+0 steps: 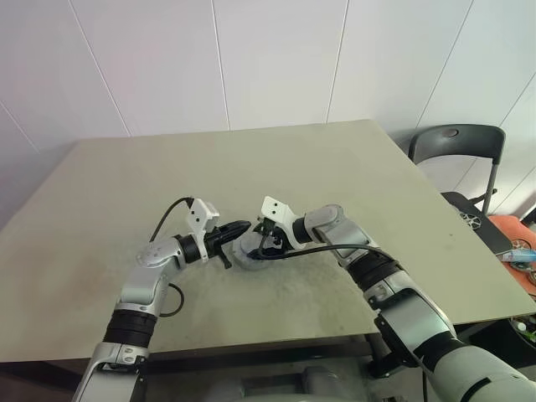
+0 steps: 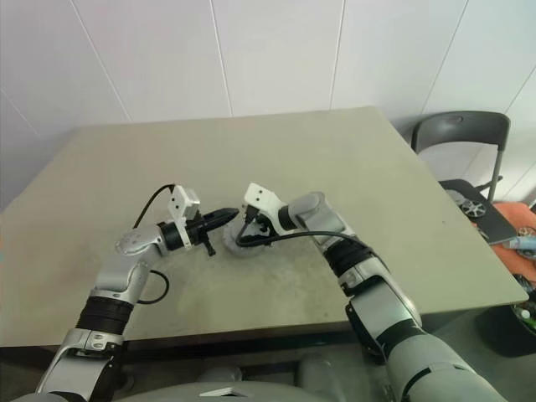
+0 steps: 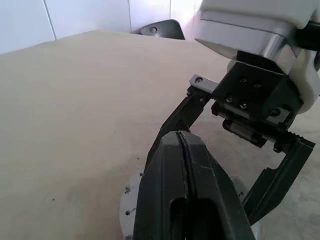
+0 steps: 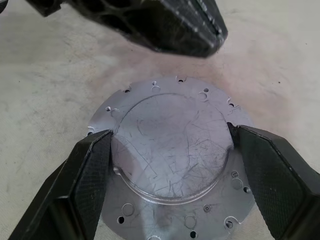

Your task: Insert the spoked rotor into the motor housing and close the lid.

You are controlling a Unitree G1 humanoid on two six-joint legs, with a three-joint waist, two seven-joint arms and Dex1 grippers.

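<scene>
The motor housing (image 4: 170, 150) is a round grey metal body lying on the table (image 1: 335, 167). Its upper face is a flat, scratched raised disc inside a flange with small holes. I cannot tell whether that disc is the lid. The spoked rotor is hidden. My right gripper (image 4: 170, 134) reaches in from the right, and its wide-set fingers (image 4: 90, 165) press against both sides of the raised disc. My left gripper (image 1: 245, 226) is shut with nothing in it. Its joined tips (image 4: 200, 35) hover level just above the housing's left edge, close to the right gripper's fingers.
The housing lies in the near middle of the beige table, a short way from the front edge (image 1: 251, 343). A dark chair (image 1: 456, 146) stands off the table's right side, with cluttered items (image 1: 519, 251) beyond it. White wall panels rise behind the table.
</scene>
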